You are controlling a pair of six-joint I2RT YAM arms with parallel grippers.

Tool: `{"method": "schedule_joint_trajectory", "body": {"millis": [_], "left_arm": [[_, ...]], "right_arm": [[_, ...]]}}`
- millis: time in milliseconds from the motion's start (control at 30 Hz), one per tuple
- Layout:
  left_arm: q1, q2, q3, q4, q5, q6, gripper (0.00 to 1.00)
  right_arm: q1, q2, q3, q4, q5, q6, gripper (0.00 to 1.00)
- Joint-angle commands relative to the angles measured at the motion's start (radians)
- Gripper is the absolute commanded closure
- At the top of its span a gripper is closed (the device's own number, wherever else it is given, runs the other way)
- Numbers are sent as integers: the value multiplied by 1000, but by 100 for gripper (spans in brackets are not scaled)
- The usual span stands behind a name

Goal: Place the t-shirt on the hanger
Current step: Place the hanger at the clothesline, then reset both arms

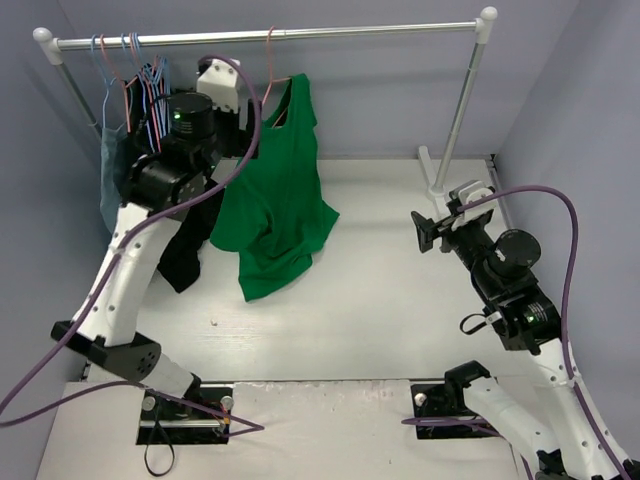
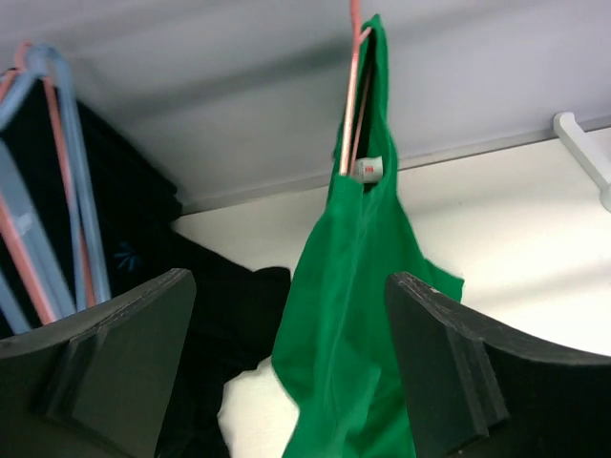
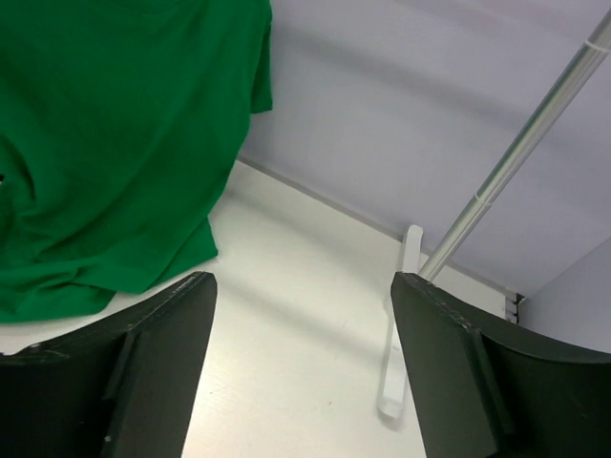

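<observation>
The green t-shirt [image 1: 280, 200] hangs bunched from the pink hanger [image 1: 268, 62], whose hook is over the rail. Its lower part rests on the table. In the left wrist view the hanger [image 2: 351, 105] runs down into the shirt's neck by the white label [image 2: 368, 169], and the shirt [image 2: 353, 286] droops below. My left gripper [image 1: 243, 128] is open and empty, just left of the shirt, apart from it [image 2: 291, 382]. My right gripper [image 1: 435, 225] is open and empty, well to the right of the shirt [image 3: 115, 143], high over the table [image 3: 301, 372].
The rail [image 1: 300, 35] spans the back on two posts; the right post [image 1: 460, 110] and its foot [image 3: 396, 324] stand near my right gripper. Blue hangers [image 1: 125, 70], a black garment [image 1: 185, 250] and a grey-blue garment [image 1: 110, 170] hang at the rail's left end.
</observation>
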Motion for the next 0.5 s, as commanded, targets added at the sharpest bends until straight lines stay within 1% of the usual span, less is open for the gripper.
{"method": "schedule_joint_trajectory", "body": {"millis": [0,33,133,167,300,333,400,433,467], "left_arm": [[7,-127,45,-66,-31,2,18],[7,-152,44,-98,-26,1,18],[7,-195,26,-235,4,-21,18],[7,-209,9,-290,35,-40,18],[7,-340,-186,-327,104,-94,18],[5,-409,-285,-324,110,-106,18],[5,-478,-379,-321,123,-120,18],[5,-544,-460,-321,121,-120,18],[5,-577,-497,-324,112,-130,18]], "right_arm": [[-4,-11,10,37,32,44,23],[-3,-11,13,32,37,52,21],[-3,-13,22,10,70,76,5],[-3,-13,24,-3,89,84,0],[-3,-16,30,-53,133,131,0],[-3,-19,30,-63,170,148,0],[-3,-29,31,-98,191,176,0],[-3,-35,27,-115,204,208,0],[-3,-54,16,-119,222,227,0]]}}
